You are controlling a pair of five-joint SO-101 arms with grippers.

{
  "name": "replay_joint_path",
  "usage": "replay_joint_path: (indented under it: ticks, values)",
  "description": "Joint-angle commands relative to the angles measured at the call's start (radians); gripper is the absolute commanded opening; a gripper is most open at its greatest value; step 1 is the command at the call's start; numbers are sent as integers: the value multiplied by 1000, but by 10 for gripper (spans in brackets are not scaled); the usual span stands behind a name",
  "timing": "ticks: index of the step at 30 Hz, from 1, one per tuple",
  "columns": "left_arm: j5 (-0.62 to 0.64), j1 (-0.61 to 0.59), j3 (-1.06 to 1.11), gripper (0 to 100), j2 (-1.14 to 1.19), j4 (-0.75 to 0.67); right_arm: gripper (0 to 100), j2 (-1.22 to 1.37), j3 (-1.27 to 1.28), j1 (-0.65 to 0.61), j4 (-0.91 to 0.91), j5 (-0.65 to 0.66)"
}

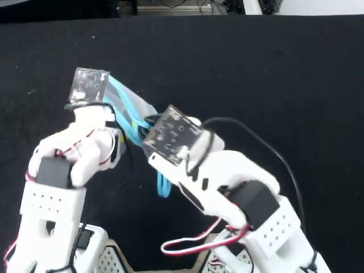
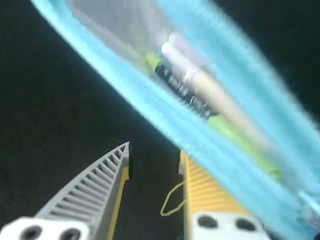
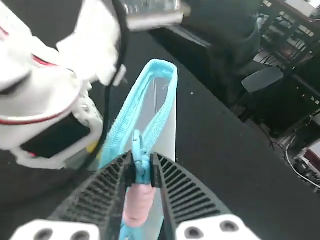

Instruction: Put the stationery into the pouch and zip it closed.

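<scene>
Zip-closing step, judging by the pens already sitting inside the pouch. The right gripper is pinching the zipper pull between closed jaws, with a pink-wrapped tab lying back between them. The pouch is stretching straight out from the right jaw tips toward the left arm. The left gripper is standing with jaws apart and nothing between them. The pouch is crossing just beyond its tips and overlapping the yellow jaw's side; contact there unclear. How far the zip is closed: cannot tell.

Next move, as I'm reading it: the left jaws are needing to clamp the pouch end as an anchor. Then the right is pulling the slider along the track, in line with the teeth, no twisting. Risk: an unanchored pouch just trailing after the pull.

Room: both grippers are crowding together over the table, the pouch bridging them. Open black surface is lying outward of both jaws, with the far table edge well apart.
</scene>
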Motion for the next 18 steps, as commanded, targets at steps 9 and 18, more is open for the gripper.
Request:
replay_joint_path:
  ticks: [9, 18]
  values:
    - [6, -5, 381, 171, -580, -322, 11, 84, -200, 35, 69, 153]
    - [5, 140, 426, 255, -672, -226, 11, 85, -199, 104, 14, 150]
